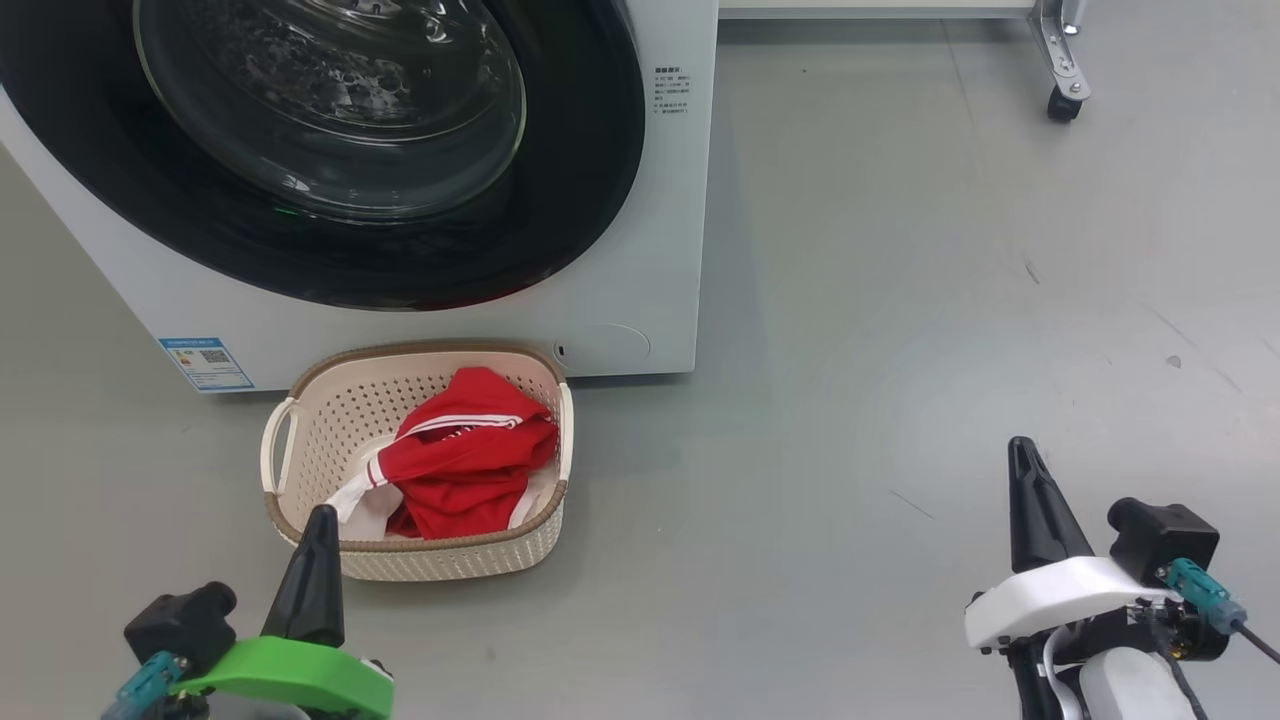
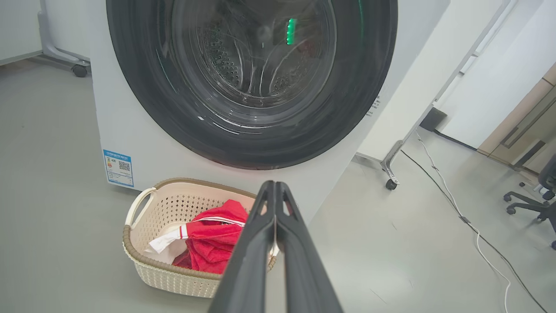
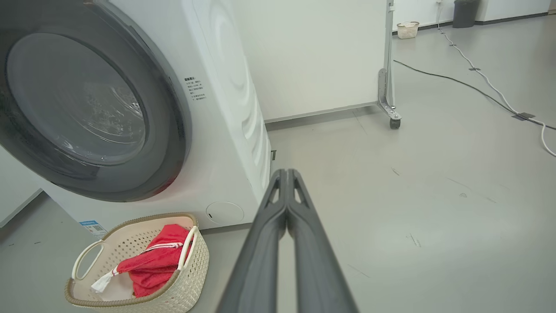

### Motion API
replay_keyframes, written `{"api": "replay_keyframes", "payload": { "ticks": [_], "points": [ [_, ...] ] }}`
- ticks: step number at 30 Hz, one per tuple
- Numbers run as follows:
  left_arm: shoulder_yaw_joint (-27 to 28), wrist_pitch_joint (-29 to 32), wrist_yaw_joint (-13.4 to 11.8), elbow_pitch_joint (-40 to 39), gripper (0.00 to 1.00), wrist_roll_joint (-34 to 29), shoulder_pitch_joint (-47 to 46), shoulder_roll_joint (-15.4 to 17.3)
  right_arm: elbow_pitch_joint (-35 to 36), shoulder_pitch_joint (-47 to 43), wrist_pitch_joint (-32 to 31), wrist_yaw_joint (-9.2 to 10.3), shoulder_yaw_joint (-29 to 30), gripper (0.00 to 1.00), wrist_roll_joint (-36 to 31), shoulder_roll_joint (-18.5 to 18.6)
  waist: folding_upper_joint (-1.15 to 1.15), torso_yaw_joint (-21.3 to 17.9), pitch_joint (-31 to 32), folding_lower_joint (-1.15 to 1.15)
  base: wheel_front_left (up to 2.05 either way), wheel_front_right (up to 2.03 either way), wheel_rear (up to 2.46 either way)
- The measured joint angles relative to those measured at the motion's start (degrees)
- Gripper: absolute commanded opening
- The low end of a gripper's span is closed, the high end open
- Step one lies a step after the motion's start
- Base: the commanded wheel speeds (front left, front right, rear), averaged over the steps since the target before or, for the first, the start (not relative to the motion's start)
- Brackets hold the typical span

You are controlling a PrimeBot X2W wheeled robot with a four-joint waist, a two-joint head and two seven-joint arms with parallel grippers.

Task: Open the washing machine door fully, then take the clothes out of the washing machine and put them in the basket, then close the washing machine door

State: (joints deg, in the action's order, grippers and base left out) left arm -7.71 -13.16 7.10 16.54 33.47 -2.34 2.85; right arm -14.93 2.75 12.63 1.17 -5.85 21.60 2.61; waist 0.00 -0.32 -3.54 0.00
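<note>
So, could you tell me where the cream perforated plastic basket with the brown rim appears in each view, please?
Head view: basket lower left of centre.
Left wrist view: basket lower left.
Right wrist view: basket bottom left corner.
Shared landmark: small blue label on white washing machine.

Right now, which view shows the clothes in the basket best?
Head view: looks down into the basket, clothes unobstructed. Left wrist: the left gripper covers their edge. Right wrist: the basket's wall hides part.
</note>
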Motion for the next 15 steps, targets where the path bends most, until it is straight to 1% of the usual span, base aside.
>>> {"api": "replay_keyframes", "payload": {
  "ticks": [2, 3, 7, 15],
  "points": [
    [0.3, 0.6, 0.0, 0.0, 0.00, 2.2, 0.0, 0.0, -0.1, 0.0, -0.7, -0.10, 0.4, 0.00, 3.0, 0.0, 0.00, 0.0, 0.1, 0.00, 0.00, 0.00, 0.00],
    [0.3, 0.6, 0.0, 0.0, 0.00, 2.2, 0.0, 0.0, -0.1, 0.0, -0.7, -0.10, 0.4, 0.00, 3.0, 0.0, 0.00, 0.0, 0.1, 0.00, 0.00, 0.00, 0.00],
    [0.7, 1.4, 0.0, -0.1, 0.00, 4.7, 0.0, 0.0, -0.1, 0.0, -1.7, -0.55, 0.9, 0.00, 7.2, 0.0, 0.00, 0.0, 0.3, 0.00, 0.00, 0.00, 0.00],
    [1.8, 3.1, 0.0, -0.3, 0.00, 9.9, 0.0, -0.1, -0.2, 0.0, -3.4, -1.11, 2.1, 0.00, 12.7, -0.1, 0.00, 0.1, 0.6, 0.00, 0.00, 0.00, 0.00]
  ]
}}
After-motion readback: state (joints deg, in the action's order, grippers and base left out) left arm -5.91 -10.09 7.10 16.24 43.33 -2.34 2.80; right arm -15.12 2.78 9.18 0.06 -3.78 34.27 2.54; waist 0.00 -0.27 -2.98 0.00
